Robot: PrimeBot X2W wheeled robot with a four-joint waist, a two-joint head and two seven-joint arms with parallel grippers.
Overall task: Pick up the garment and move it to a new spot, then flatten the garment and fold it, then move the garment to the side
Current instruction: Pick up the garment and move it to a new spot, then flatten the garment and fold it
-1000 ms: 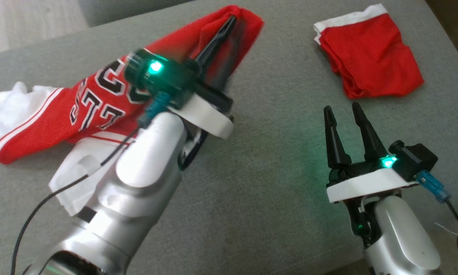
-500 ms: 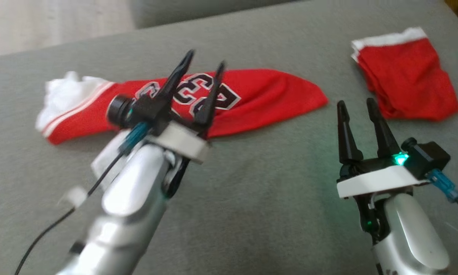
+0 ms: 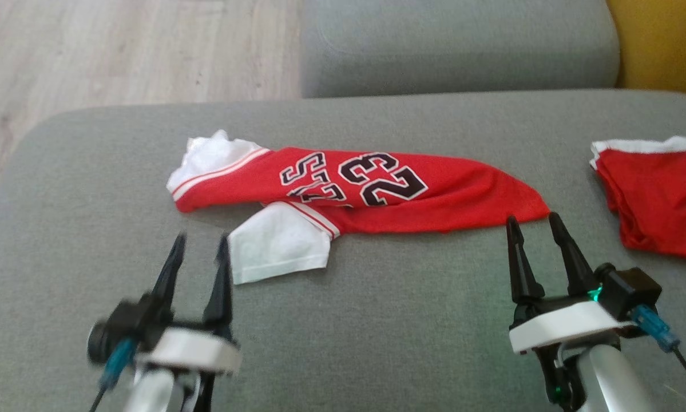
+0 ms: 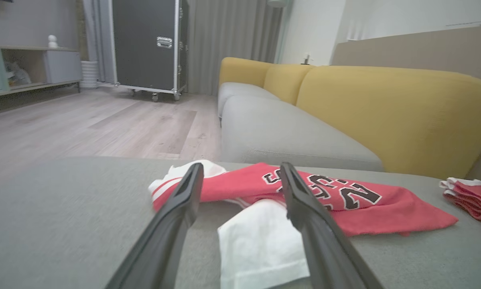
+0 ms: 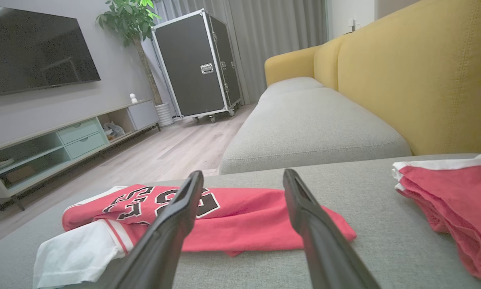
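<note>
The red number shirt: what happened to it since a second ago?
A second ago the left gripper held one end of the jersey up. It has let go and pulled back toward the robot, open now, near the white sleeve. The jersey lies stretched out on the grey cushion. The right gripper stayed open and empty, and the other red garment stayed at the right. The camera tilted too.

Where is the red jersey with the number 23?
In the head view the jersey lies across the grey cushion, left of the folded red garment.
</note>
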